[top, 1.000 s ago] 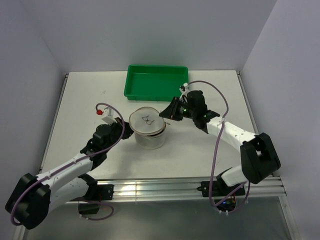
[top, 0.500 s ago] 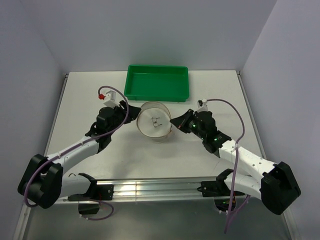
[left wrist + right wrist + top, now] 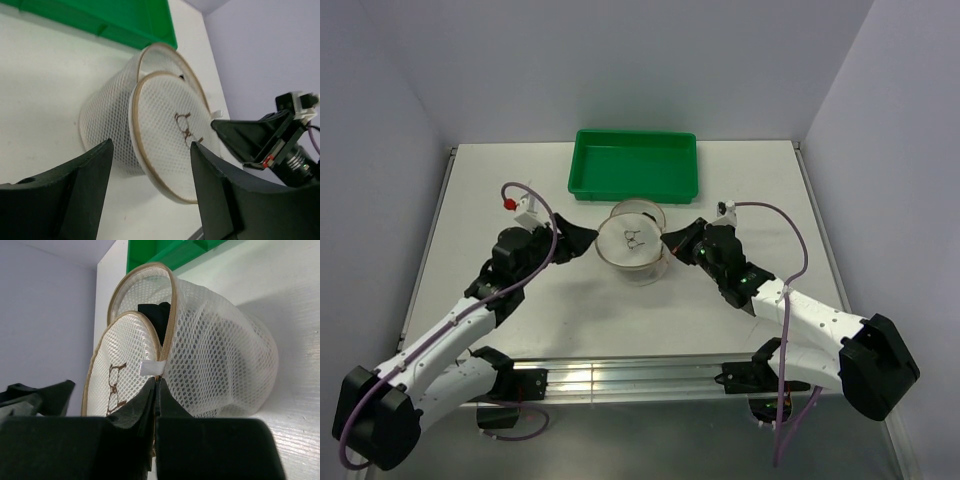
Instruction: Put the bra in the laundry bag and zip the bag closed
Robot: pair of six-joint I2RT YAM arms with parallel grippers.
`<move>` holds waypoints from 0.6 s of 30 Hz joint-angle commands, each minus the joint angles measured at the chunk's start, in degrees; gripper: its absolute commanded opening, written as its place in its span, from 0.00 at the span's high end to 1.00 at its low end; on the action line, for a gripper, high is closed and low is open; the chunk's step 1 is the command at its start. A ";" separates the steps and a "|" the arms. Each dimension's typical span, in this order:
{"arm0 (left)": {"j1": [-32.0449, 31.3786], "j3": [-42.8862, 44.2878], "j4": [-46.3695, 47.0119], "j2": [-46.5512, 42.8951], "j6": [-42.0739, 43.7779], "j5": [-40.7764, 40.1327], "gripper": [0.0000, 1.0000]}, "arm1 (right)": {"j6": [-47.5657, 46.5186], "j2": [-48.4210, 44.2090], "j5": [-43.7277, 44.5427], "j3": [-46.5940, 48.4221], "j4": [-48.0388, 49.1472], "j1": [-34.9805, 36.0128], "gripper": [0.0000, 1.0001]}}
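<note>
Well, we see a white table (image 3: 480, 200) with both arms reaching in from its near edge, the left arm (image 3: 450, 325) on the left and the right arm (image 3: 800, 310) on the right. At the far middle of the table sits the green tray (image 3: 635, 170). Just near of it, close beside its near wall, the laundry bag (image 3: 632, 245) stands upright between the two grippers, its mesh body resting on the table.

The left gripper (image 3: 585, 238) hangs just left of the bag with its jaws spread wide. In its wrist view the two fingers (image 3: 75, 190) frame the bag and touch nothing. The right gripper (image 3: 670, 245) is at the bag's right side with its jaws pressed fully together, their tips at the rim.

The bra (image 3: 152, 320) is inside the bag. In the right wrist view we see it as a dark mass behind the mesh and in the gap at the mouth. The round lid (image 3: 117, 375) stands apart from the mouth rim along that gap, so the zip is not closed all the way round. A small brown spectacles motif (image 3: 634, 238) marks the lid.

A little white tab (image 3: 151, 368) sits on the rim right above the closed tips of the right gripper. We cannot tell whether they pinch it.
</note>
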 commanded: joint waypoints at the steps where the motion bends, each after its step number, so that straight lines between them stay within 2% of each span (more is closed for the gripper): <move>1: -0.01 -0.12 -2.70 2.72 -1.43 6.42 0.32 | 0.19 -0.05 2.29 0.94 3.07 0.51 1.00; 3: 0.08 1.02 -1.57 5.61 -0.99 7.56 0.34 | -0.25 -0.14 2.21 1.12 2.90 0.51 1.00; 5: -0.01 2.17 1.42 7.98 -0.90 8.97 0.42 | -0.78 -0.05 2.21 1.47 2.46 0.51 1.00; 8: -0.01 2.52 6.69 9.58 -1.60 10.99 0.66 | -1.13 0.21 1.86 1.47 2.37 0.51 1.00; 9: 0.08 2.87 7.49 10.71 -1.95 11.17 0.80 | -1.22 0.21 1.68 1.30 2.72 0.51 1.00; 10: 0.00 3.14 8.89 11.33 -1.78 11.43 0.86 | -1.48 0.21 1.24 1.12 2.98 0.51 1.00; 12: -0.01 4.19 9.34 12.56 -1.35 11.00 1.00 | -1.66 -0.05 0.63 0.86 3.60 0.51 0.87; 13: 0.08 4.46 9.43 12.66 -1.34 10.65 1.00 | -2.18 -0.14 0.54 0.94 3.34 0.51 0.79; 14: 0.08 3.85 11.43 12.05 -1.43 10.47 1.00 | -2.54 -0.58 0.62 1.12 2.73 0.51 0.66; 16: 0.08 2.88 15.03 11.25 -1.96 10.64 1.00 | -3.41 -1.19 0.89 0.95 1.40 0.51 0.50; 17: 0.08 2.70 17.40 10.90 -2.04 10.82 1.00 | -3.59 -2.15 0.63 0.51 1.05 0.51 0.38; 18: 0.00 2.87 18.21 11.07 -2.05 11.17 1.00 | -3.77 -2.60 0.45 0.24 0.27 0.42 0.33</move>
